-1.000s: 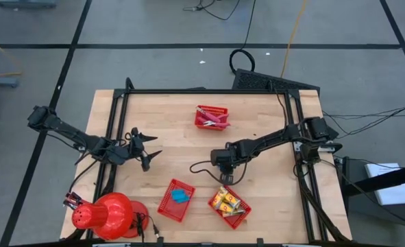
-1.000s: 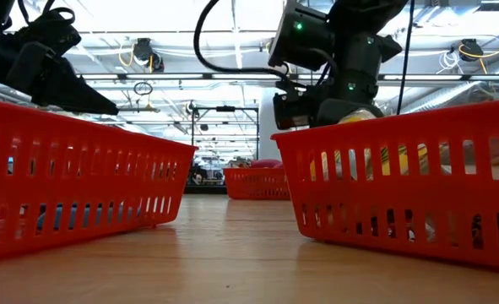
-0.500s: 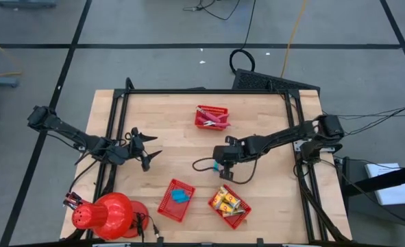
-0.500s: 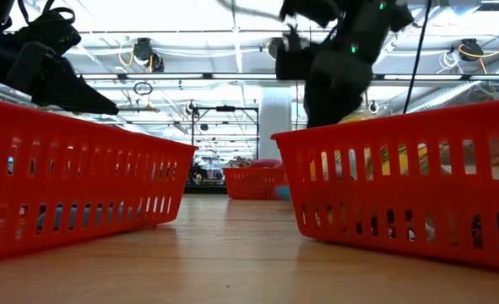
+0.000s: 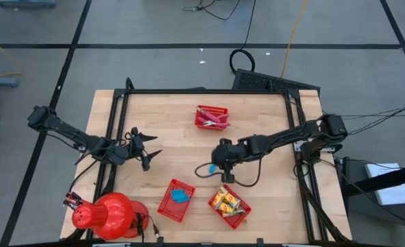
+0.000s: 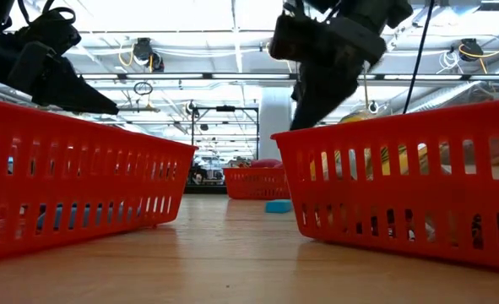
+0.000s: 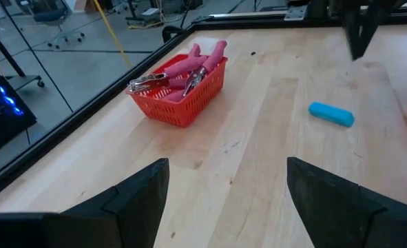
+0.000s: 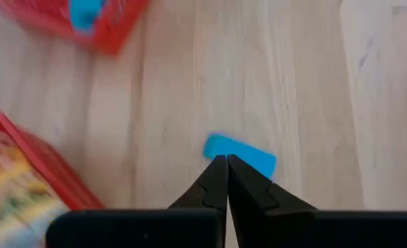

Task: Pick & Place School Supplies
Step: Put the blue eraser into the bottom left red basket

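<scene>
A light-blue block (image 5: pixel 210 168) (image 7: pixel 330 114) (image 6: pixel 277 206) lies flat on the table, left of the basket of yellow-orange pieces (image 5: pixel 227 204). My right gripper (image 5: pixel 218 162) (image 8: pixel 226 162) is shut, and its tips point down well above the block. In the left wrist view they stand apart from it. A second basket (image 5: pixel 176 199) holds more blue blocks. The far basket (image 5: pixel 212 116) (image 7: pixel 179 86) holds pink-handled metal tools. My left gripper (image 5: pixel 149 148) (image 7: pixel 227 200) waits open at the table's left, above the wood.
A big red dome (image 5: pixel 106 214) stands at the table's near left corner. A black frame (image 5: pixel 113 137) runs round the table, and a cable (image 5: pixel 247 180) loops from my right arm over the wood. Bare wood lies between the left gripper and the baskets.
My right gripper has swung a little toward the table's left and far side, and has risen and tipped in the low view. The light-blue block, unseen a second ago, now lies on the table beside the yellow basket.
</scene>
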